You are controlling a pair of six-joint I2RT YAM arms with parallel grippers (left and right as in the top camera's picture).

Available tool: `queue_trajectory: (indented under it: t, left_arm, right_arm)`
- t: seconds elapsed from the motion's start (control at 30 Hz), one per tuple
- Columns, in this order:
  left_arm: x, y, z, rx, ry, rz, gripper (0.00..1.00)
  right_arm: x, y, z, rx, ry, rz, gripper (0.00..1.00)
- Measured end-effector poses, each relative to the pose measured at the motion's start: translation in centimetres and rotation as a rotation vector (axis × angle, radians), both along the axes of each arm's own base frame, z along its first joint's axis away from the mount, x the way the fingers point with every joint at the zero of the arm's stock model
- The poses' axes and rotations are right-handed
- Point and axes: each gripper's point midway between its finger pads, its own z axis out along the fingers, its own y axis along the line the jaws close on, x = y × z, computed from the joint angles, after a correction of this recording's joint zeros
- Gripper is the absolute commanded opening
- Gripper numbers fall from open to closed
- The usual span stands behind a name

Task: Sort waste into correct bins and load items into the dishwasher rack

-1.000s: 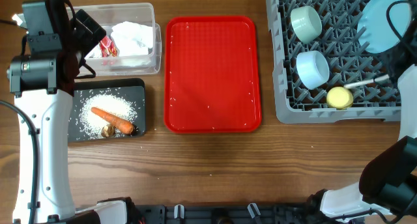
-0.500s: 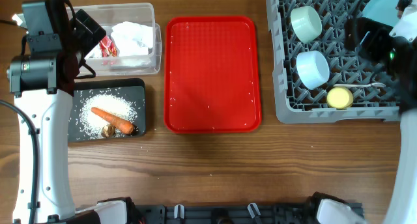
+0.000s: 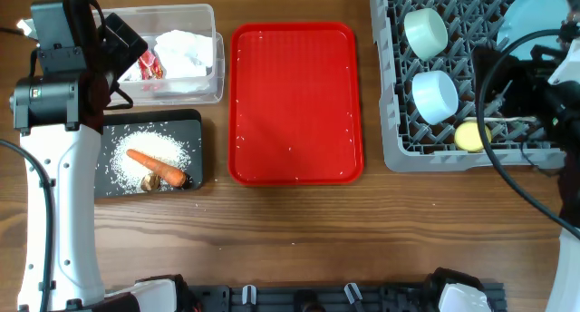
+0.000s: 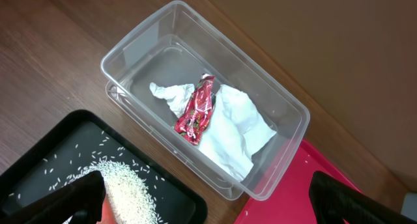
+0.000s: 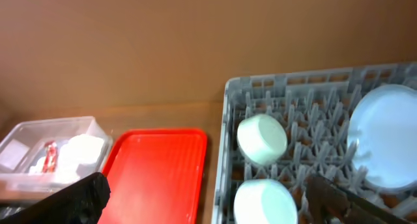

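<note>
Carrot [image 3: 156, 167], lower left in black tray [image 3: 192, 121], looks stiff and smooth, so pinch mid-length; left and right jaws spread wide, empty.

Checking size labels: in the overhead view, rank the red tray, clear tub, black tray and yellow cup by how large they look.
1. red tray
2. clear tub and black tray: footprints look alike, so not ranked against each other
3. yellow cup

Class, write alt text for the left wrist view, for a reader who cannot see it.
A clear plastic tub on a wooden table holds a crumpled white napkin with a red wrapper on top. Beside it, a black tray holds loose rice.
</note>
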Motion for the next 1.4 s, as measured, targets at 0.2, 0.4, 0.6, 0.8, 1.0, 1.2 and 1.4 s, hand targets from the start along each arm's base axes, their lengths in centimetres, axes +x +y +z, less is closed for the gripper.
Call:
queue_trajectory:
  t: [0.2,0.4,0.6,0.8,1.0,1.2,1.4]
  left_arm:
    - [0.0,0.0,0.0,0.001,0.000,0.001,1.00]
    - [-0.1,0.0,0.0,0.000,0.000,0.000,1.00]
    - [0.0,0.0,0.1,0.000,-0.001,0.001,1.00]
    - [0.0,0.0,0.1,-0.001,-0.003,0.002,1.00]
    - [0.0,0.0,0.1,-0.002,-0.003,0.002,1.00]
    - [0.0,0.0,0.1,-0.002,-0.003,0.002,1.00]
    - [-0.3,0.0,-0.2,-0.003,0.011,0.002,1.00]
  right_arm:
    - [-0.9,2.2,-2.0,-0.095,-0.166,-0.011,1.00]
    - [-5.4,2.6,-13.0,-0.123,-0.362,-0.063,1.00]
    - [-7.5,2.7,-21.1,-0.122,-0.402,-0.072,1.00]
    - [-7.7,2.6,-22.7,-0.122,-0.379,-0.073,1.00]
    - [-7.7,2.6,-22.7,-0.122,-0.379,-0.073,1.00]
    - [-7.7,2.6,-22.7,-0.122,-0.379,-0.073,1.00]
    - [-7.7,2.6,-22.7,-0.122,-0.380,-0.073,1.00]
